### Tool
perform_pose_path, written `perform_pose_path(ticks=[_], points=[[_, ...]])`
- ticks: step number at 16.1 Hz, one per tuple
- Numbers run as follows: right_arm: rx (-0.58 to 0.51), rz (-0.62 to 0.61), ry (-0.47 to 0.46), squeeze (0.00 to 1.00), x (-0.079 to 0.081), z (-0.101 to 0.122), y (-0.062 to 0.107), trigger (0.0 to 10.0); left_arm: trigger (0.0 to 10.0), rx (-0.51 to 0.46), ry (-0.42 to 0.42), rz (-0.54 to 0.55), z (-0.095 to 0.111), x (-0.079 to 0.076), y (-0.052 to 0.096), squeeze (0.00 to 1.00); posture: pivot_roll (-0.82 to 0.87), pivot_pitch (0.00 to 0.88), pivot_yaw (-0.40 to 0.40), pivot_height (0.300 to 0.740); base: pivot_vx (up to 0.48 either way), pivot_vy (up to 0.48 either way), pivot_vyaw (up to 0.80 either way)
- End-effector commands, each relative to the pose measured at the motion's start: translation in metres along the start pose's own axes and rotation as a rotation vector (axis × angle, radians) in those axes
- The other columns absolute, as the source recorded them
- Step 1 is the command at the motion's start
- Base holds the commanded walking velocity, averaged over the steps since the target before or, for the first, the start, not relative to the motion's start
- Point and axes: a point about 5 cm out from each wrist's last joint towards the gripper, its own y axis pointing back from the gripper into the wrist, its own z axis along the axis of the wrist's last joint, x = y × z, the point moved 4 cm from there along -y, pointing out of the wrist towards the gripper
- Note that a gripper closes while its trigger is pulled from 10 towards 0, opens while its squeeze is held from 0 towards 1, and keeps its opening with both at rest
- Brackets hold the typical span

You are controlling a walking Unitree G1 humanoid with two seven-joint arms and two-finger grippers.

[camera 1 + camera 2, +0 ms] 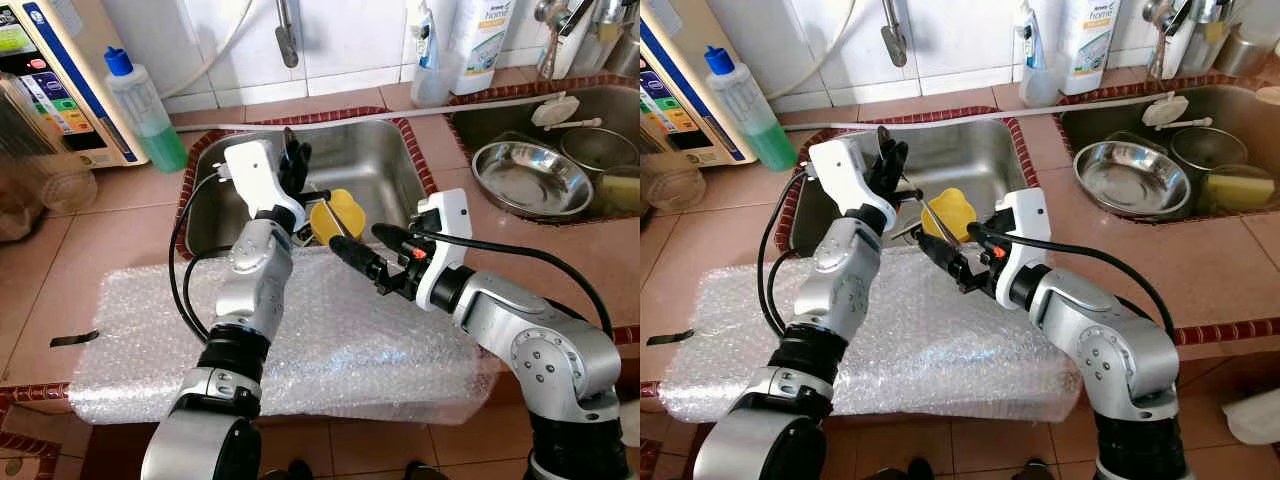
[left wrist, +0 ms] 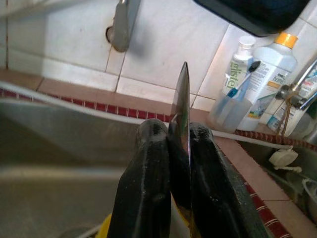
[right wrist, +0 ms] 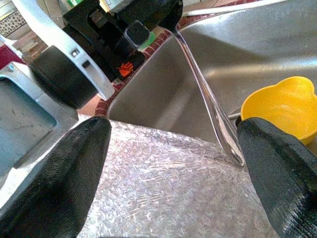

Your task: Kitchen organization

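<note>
The near steel sink (image 1: 360,165) holds a yellow cup (image 1: 335,215) against its front wall; whether anything lies in the cup is hard to make out. The second sink (image 1: 500,115), to the robot's right, carries a steel bowl (image 1: 532,178), a smaller pot (image 1: 603,150) behind it and a yellow sponge (image 1: 622,190). A green-liquid bottle (image 1: 145,110) with a blue cap stands on the tiled surface (image 1: 110,230) left of the near sink, beside a white appliance (image 1: 50,80). A toothbrush tumbler (image 1: 432,70) and a white detergent bottle (image 1: 480,45) stand at the wall between the sinks.

A sheet of bubble wrap (image 1: 350,350) covers the surface in front of the near sink, reaching its red-tiled rim and overhanging the surface's front edge. The surface to the left of the wrap is open tile.

The left gripper (image 2: 173,148) is above the sink's front left, its jaws pressed together on the bowl of a metal spoon (image 3: 208,104) that slants down toward the wrap's far edge, just beside the cup. The right gripper (image 3: 173,163) sits over that edge with jaws spread wide, the spoon's lower end between them, touching neither finger.
</note>
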Motion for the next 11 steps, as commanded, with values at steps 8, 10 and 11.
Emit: perform_pose_path(ticks=[8,10,11], points=[[-0.001,0.027,0.024,1.0,0.011,-0.004,-0.002,10.0,10.0,0.037,0.16,0.093,0.01,-0.002,-0.017,0.0,-0.34,0.207,0.186,0.74,0.0,0.0,0.0],[0.001,0.032,0.027,1.0,0.014,-0.005,-0.002,10.0,10.0,0.108,0.122,0.104,-0.009,0.001,-0.014,0.0,-0.34,0.208,0.188,0.74,0.0,0.0,0.0],[0.003,0.036,0.032,1.0,0.015,-0.006,-0.003,10.0,10.0,0.135,0.102,0.104,-0.02,0.002,-0.011,0.0,-0.35,0.208,0.189,0.74,0.0,0.0,0.0]])
